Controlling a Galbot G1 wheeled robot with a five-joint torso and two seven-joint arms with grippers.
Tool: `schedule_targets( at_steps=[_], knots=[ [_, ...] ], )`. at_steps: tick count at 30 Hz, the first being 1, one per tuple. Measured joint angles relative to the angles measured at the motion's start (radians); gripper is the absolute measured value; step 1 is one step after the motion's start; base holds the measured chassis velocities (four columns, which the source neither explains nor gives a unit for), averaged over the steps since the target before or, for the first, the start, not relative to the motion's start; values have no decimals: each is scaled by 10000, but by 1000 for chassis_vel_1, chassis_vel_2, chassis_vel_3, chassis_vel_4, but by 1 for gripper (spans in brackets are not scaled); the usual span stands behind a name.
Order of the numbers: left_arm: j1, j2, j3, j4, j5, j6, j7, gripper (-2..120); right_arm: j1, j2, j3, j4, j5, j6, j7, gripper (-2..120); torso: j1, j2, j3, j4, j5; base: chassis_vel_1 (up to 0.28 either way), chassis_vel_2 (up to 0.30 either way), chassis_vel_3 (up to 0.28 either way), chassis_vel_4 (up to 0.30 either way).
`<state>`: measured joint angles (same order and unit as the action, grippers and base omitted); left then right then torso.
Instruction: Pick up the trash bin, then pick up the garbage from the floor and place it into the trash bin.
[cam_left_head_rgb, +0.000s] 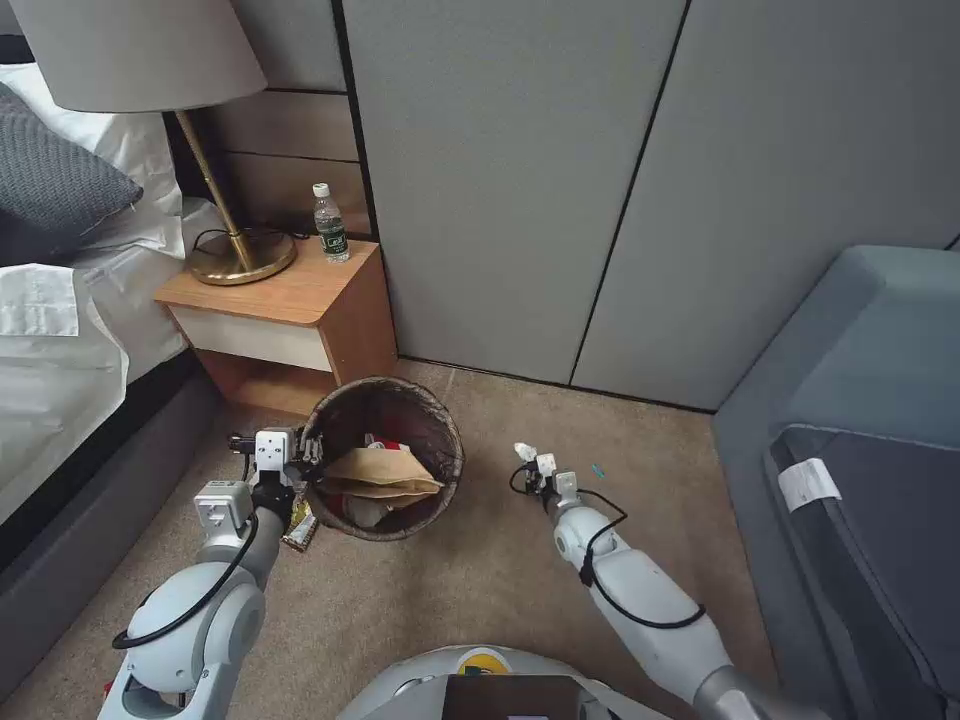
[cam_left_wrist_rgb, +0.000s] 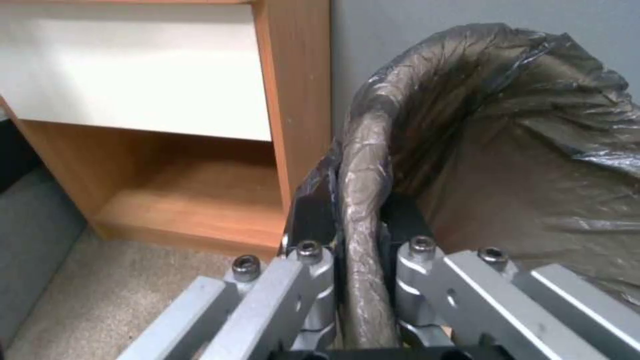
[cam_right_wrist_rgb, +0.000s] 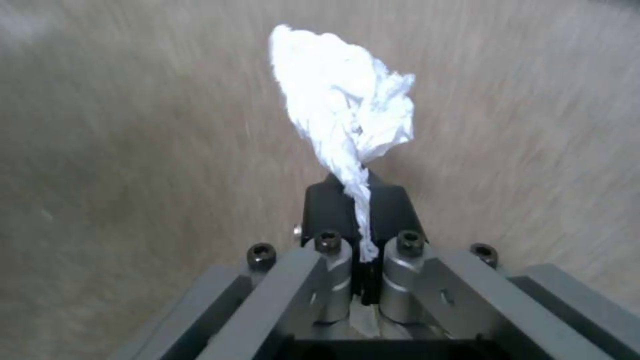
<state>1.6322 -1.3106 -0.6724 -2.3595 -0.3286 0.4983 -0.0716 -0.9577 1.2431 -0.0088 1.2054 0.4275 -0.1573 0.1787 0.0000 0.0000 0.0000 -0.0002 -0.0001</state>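
Note:
The trash bin (cam_left_head_rgb: 448, 440), round with a dark liner folded over its rim, is in front of the nightstand. My left gripper (cam_left_head_rgb: 305, 455) is shut on its near-left rim; in the left wrist view the fingers (cam_left_wrist_rgb: 313, 215) pinch the liner-covered rim (cam_left_wrist_rgb: 363, 165) between them. A crumpled brown paper bag (cam_left_head_rgb: 380, 472) and a red scrap (cam_left_head_rgb: 385, 443) lie inside the bin. To the bin's right, my right gripper (cam_left_head_rgb: 532, 465) is shut on a white tissue (cam_left_head_rgb: 524, 452) over the carpet; the tissue (cam_right_wrist_rgb: 347, 105) sticks out past the fingertips. A yellow wrapper (cam_left_head_rgb: 300, 527) lies on the floor under my left wrist.
A wooden nightstand (cam_left_head_rgb: 290, 320) behind the bin carries a brass lamp (cam_left_head_rgb: 240, 255) and a green-labelled bottle (cam_left_head_rgb: 330, 225). The bed (cam_left_head_rgb: 60, 340) is at the left, a grey sofa (cam_left_head_rgb: 860, 420) at the right, wall panels behind. A tiny blue scrap (cam_left_head_rgb: 597, 471) lies on the carpet.

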Motion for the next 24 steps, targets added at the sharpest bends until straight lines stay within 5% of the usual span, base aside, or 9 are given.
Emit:
schedule_targets(
  at_steps=[24],
  knots=[
    [104,106,-121,-80,-191,15,8,5,-1215,-3297,651,8021,2057,-1755,244,0,0,0,-1,0,3,0,0,0,0]
  ],
)
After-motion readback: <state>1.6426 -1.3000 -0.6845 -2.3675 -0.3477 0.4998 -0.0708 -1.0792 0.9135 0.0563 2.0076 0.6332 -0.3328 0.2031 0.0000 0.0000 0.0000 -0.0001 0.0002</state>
